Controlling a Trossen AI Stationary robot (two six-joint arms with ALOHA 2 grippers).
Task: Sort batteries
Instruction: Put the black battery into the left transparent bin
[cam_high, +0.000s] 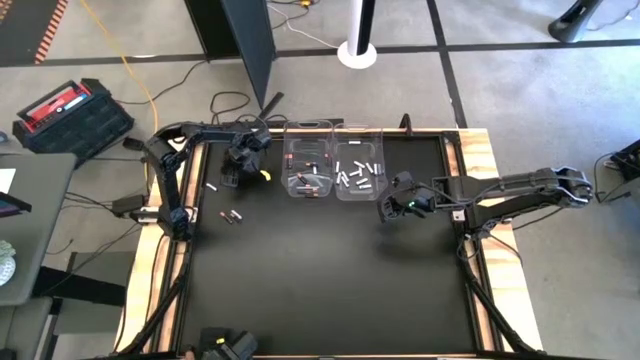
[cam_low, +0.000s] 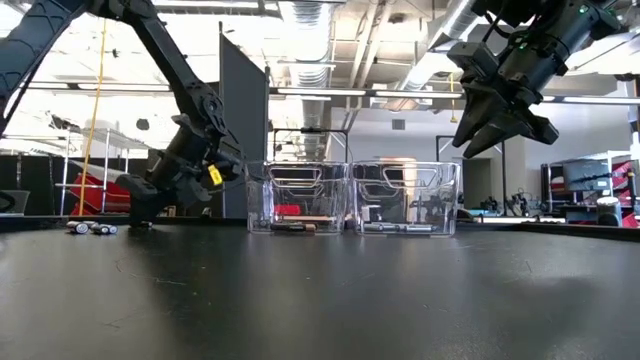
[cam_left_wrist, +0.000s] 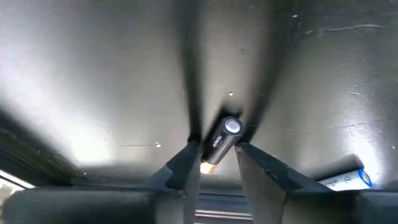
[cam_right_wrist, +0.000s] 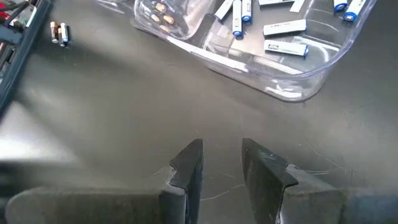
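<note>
the left gripper (cam_left_wrist: 214, 149) is down at the black counter (cam_high: 330, 280) near its far left part, its two fingers (cam_left_wrist: 183, 165) either side of a dark battery (cam_left_wrist: 221, 140) with a silver end cap; the fingers sit right against it, though whether they truly clamp it cannot be told. a white battery with a blue end (cam_left_wrist: 345, 179) lies just beside that gripper on the counter. one more dark battery and one more white one lie a little nearer the counter's middle. beyond them stand two clear bins side by side: the left bin (cam_high: 307, 150) holds dark batteries, the right bin (cam_right_wrist: 292, 87) holds white ones. the right gripper (cam_right_wrist: 222, 165) hangs above the counter just right of the bins, fingers apart and holding nothing.
</note>
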